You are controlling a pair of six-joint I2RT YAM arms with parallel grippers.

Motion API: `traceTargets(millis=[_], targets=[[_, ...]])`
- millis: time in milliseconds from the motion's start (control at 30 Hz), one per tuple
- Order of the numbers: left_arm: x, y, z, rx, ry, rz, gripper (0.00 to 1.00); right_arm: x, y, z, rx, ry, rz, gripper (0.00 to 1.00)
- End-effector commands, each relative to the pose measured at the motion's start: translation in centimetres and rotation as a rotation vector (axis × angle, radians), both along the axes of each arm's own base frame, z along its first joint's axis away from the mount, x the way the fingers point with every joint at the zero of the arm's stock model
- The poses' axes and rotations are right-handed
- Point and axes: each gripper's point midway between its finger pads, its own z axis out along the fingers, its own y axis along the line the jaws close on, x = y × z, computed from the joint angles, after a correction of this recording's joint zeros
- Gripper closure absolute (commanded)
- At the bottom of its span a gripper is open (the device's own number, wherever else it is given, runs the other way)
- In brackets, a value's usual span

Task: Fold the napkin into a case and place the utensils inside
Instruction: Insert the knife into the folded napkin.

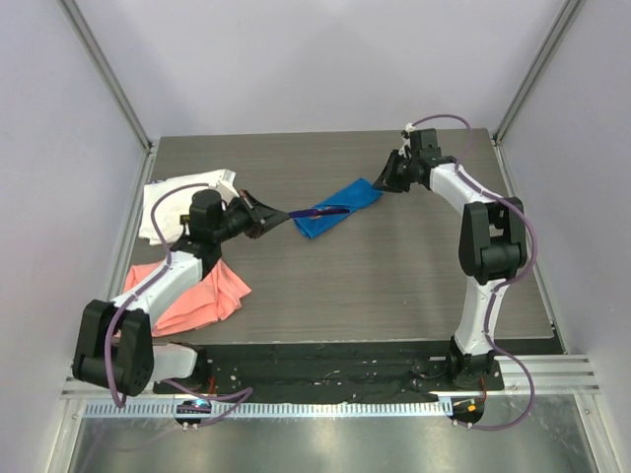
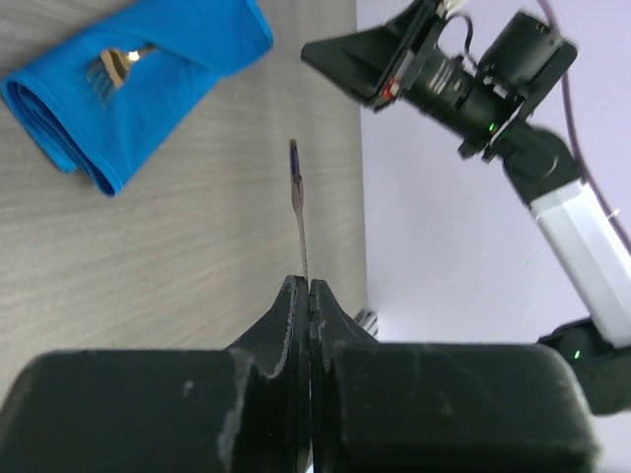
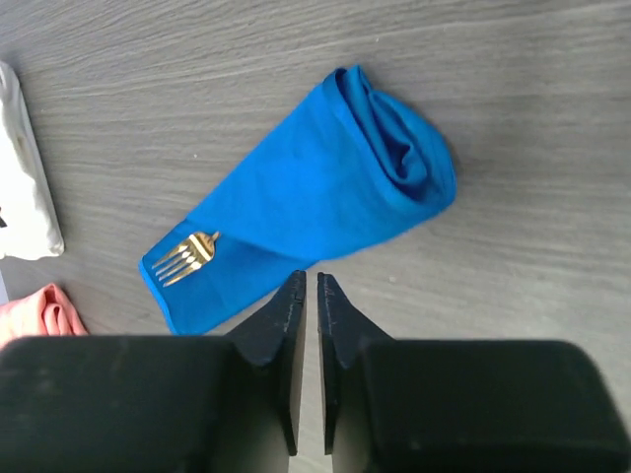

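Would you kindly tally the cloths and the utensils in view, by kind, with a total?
Cloths: 3, blue cloth, white cloth, pink cloth
Utensils: 2, fork in the blue cloth, purple utensil in the left fingers
Total: 5

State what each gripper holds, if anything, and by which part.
Left gripper: the purple utensil, pinched at its near end, seen edge-on. Right gripper: nothing.

Robot lab cell (white panels [image 1: 296, 59], aluminium frame [image 1: 106, 69])
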Motion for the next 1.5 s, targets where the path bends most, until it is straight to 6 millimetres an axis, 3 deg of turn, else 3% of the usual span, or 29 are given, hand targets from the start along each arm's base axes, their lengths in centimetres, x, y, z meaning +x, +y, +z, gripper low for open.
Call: traceTargets(millis=[0, 67, 333, 1467], targets=[[3.6, 0.3, 3.1, -0.145, -0.099, 0.120, 1.00, 2.7, 0.7, 3.0, 0.012, -0.118, 0.010, 0.86], [4.1, 0.1, 3.7, -0.191, -0.109, 0.133, 1.00, 3.1, 0.7, 2.7, 0.009, -0.125, 0.014, 0.89], [5.6, 0.0, 2.1, -0.200, -0.099, 0.213, 1.00, 4.1, 1.1, 0.0, 0.009, -0.090, 0.036, 0.99], [5.1, -1.5, -4.0, -0.199, -0.038, 0.324, 1.00, 4.6, 1.3, -3.2, 0.005, -0.040, 0.055, 0.99]])
